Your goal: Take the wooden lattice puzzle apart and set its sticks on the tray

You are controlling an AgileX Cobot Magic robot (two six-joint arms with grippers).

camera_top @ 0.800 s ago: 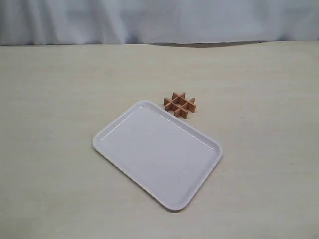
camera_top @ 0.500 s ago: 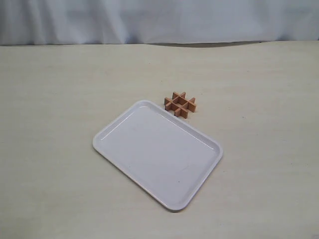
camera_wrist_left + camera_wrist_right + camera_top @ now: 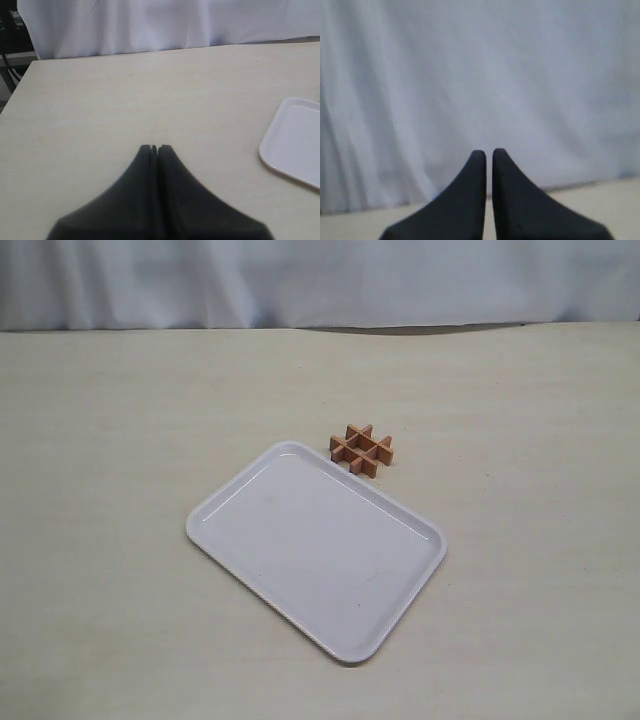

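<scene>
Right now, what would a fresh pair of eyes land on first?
The big white tray lies askew in the middle of the table, with nothing on it. The small reddish-brown wooden lattice puzzle sits fully assembled on the table, close beside the tray's far edge. Neither arm shows in the exterior view: the left tool hangs shut over bare table, and the right tool faces the white backdrop.

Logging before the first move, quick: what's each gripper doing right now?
Left gripper: closed, holding nothing.
Right gripper: closed but for a hairline gap, holding nothing.
</scene>
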